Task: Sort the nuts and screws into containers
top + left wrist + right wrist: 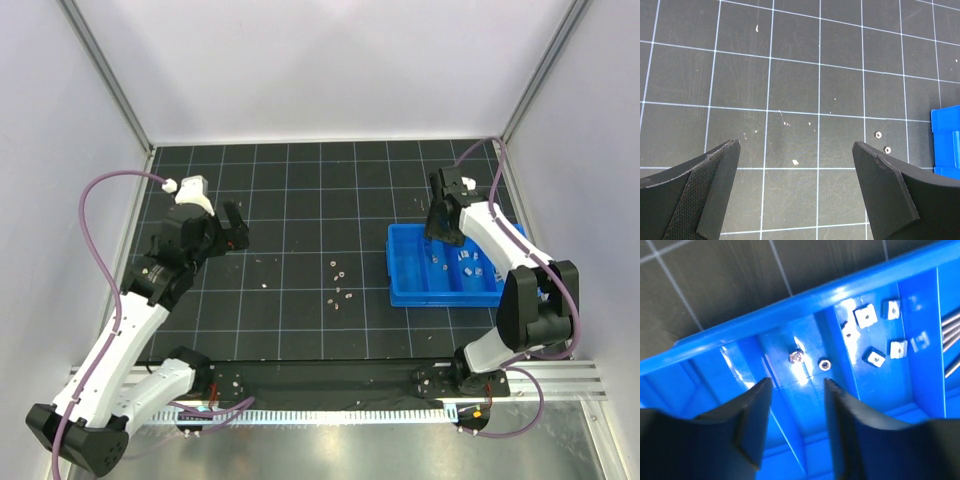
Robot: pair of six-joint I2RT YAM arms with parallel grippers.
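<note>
Lift right gripper (pixel 797 385), jaws parted and empty, straight up from blue tray (pixel 790 305) holding two hex nuts (pixel 824 364); hold left gripper (pixel 795 150) still, spread wide.

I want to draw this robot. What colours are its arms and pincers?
The left arm and right arm are white shells with chunky black joints, each with a purple cable. The left pincer and right pincer have two black wedge-shaped fingers.
</note>
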